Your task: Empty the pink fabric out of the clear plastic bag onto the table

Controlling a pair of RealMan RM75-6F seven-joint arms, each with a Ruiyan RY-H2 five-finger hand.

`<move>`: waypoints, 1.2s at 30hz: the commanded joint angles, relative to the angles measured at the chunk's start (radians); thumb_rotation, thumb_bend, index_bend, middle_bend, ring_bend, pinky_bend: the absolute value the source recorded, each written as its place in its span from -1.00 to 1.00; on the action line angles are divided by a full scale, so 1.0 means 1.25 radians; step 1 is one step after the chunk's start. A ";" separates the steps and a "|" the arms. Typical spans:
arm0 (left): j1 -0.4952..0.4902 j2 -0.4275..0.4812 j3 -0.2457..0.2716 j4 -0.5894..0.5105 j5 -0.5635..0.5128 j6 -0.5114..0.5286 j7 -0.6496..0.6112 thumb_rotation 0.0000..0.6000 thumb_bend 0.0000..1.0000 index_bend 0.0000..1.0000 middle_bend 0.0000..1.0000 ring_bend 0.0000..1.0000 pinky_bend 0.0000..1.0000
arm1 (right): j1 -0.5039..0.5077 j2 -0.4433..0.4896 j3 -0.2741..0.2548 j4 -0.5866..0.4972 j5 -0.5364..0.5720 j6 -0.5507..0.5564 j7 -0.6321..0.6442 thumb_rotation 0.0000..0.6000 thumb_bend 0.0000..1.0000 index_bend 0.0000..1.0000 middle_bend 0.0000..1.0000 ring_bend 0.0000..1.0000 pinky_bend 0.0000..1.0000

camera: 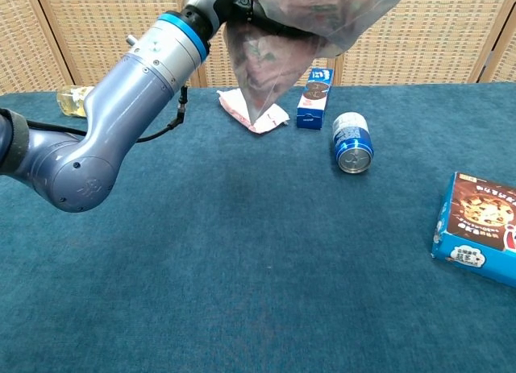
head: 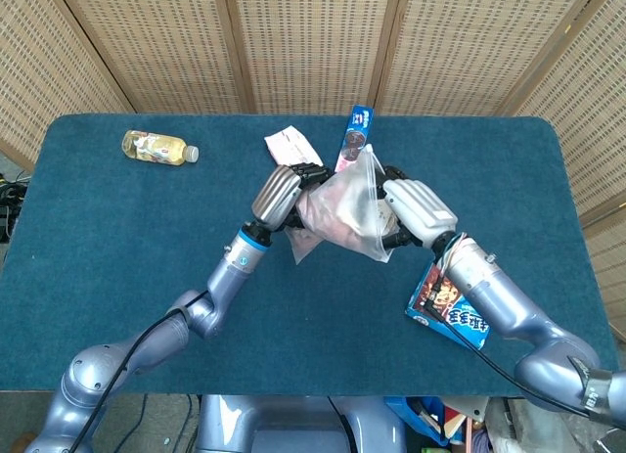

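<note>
A clear plastic bag hangs in the air over the table's middle, with pink fabric bunched inside. In the chest view the bag droops to a point, pink fabric filling that low tip. My left hand grips the bag's left side. My right hand holds the bag's right side, fingers curled against the plastic. In the chest view only the left wrist and forearm show; both hands are cut off at the top edge.
On the blue table lie a drink bottle at the far left, a pink-white packet, a blue cookie box, a blue can on its side, and a snack box at the right.
</note>
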 commanded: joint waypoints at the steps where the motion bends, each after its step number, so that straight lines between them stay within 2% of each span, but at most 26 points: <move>1: 0.000 0.001 0.001 -0.002 0.001 0.001 0.001 1.00 -0.63 0.09 0.11 0.01 0.12 | 0.002 -0.007 -0.003 -0.004 0.003 0.011 -0.009 1.00 0.07 0.24 -0.78 -0.85 -0.91; 6: 0.003 0.005 0.003 -0.005 0.002 0.001 0.003 1.00 -0.63 0.09 0.10 0.01 0.12 | 0.002 -0.013 -0.005 -0.010 0.001 0.030 -0.020 1.00 0.27 0.43 -0.75 -0.85 -0.91; 15: 0.012 0.017 0.014 -0.011 0.005 -0.007 0.009 1.00 -0.64 0.08 0.05 -0.02 0.12 | -0.013 -0.022 0.000 -0.021 -0.017 0.060 -0.014 1.00 0.28 0.47 -0.74 -0.85 -0.91; 18: 0.016 0.024 0.023 -0.015 0.010 -0.016 0.019 1.00 -0.64 -0.16 -0.17 -0.18 0.06 | -0.019 -0.027 0.001 -0.023 -0.027 0.071 -0.010 1.00 0.28 0.48 -0.74 -0.85 -0.91; 20: 0.018 0.031 0.028 -0.023 0.013 -0.021 0.022 1.00 -0.64 -0.43 -0.39 -0.38 -0.09 | -0.022 -0.030 0.001 -0.023 -0.032 0.074 -0.009 1.00 0.28 0.48 -0.73 -0.85 -0.91; 23: 0.021 0.038 0.031 -0.033 0.014 -0.026 0.025 1.00 -0.64 -0.63 -0.57 -0.53 -0.22 | -0.023 -0.033 0.000 -0.023 -0.035 0.074 -0.009 1.00 0.28 0.48 -0.72 -0.85 -0.91; 31: 0.033 0.064 0.043 -0.065 0.015 -0.045 0.037 1.00 -0.64 -0.90 -0.91 -0.89 -0.54 | -0.031 -0.039 0.003 -0.026 -0.051 0.083 -0.003 1.00 0.28 0.49 -0.71 -0.85 -0.91; 36: 0.043 0.079 0.052 -0.079 0.018 -0.055 0.040 1.00 -0.64 -0.97 -1.00 -1.00 -0.79 | -0.036 -0.040 0.007 -0.027 -0.061 0.085 0.006 1.00 0.28 0.49 -0.70 -0.85 -0.91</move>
